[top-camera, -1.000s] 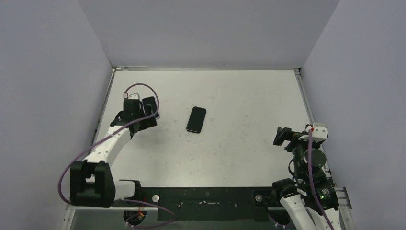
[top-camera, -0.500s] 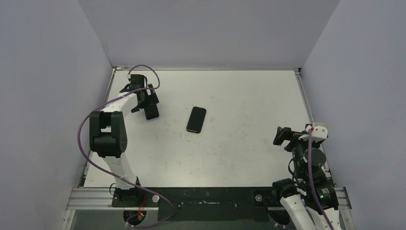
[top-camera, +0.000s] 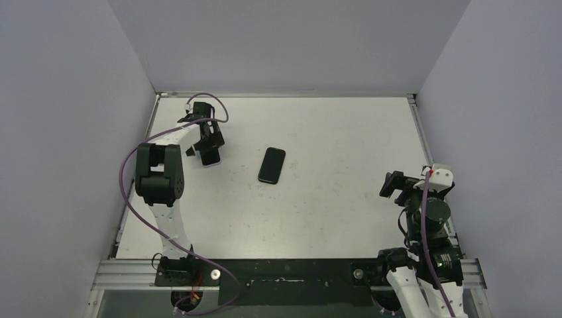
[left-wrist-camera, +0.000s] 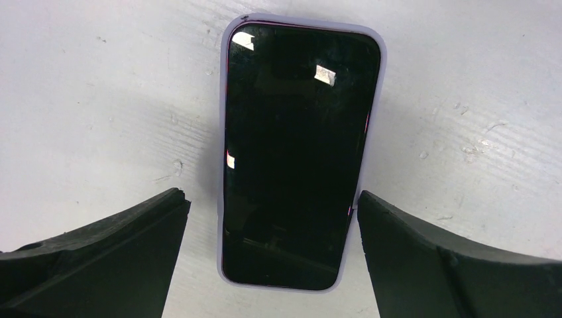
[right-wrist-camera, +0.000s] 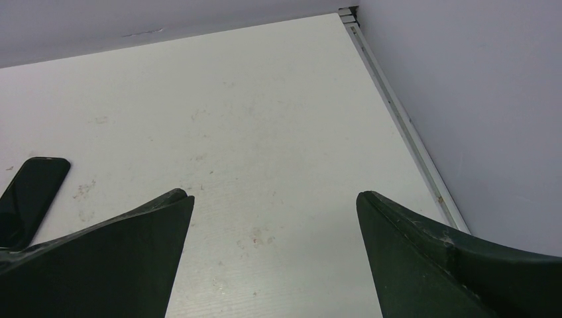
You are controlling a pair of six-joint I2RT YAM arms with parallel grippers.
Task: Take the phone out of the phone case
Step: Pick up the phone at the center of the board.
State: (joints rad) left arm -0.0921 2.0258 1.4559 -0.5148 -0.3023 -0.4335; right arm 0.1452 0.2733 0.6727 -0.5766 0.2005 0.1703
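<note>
- two flat dark things lie on the white table (top-camera: 344, 132): the phone (left-wrist-camera: 295, 152), inside its pale lilac phone case (top-camera: 211, 159) at the far left, and a black slab (top-camera: 272, 165) shaped like a phone, near the middle.
- the phone sits flat in the phone case, screen up and dark, with small light reflections on the glass. the lilac rim shows all around it.
- the left gripper (left-wrist-camera: 272, 197) hangs just over one end of the cased phone. its jaws are spread apart and grip nothing, with one finger on each side of the case.
- in the left wrist view, the finger at the left of the view (left-wrist-camera: 119, 245) stands clear of the rim. the tip of the other finger comes right up to the rim, and i cannot tell if it touches.
- the right gripper (right-wrist-camera: 275, 199) is well apart from both dark things, at the right side of the table above its own base. its jaws are wide and they hold nothing.
- in the right wrist view, table surface lies between the fingers, and the black slab shows at the left edge of that view.
</note>
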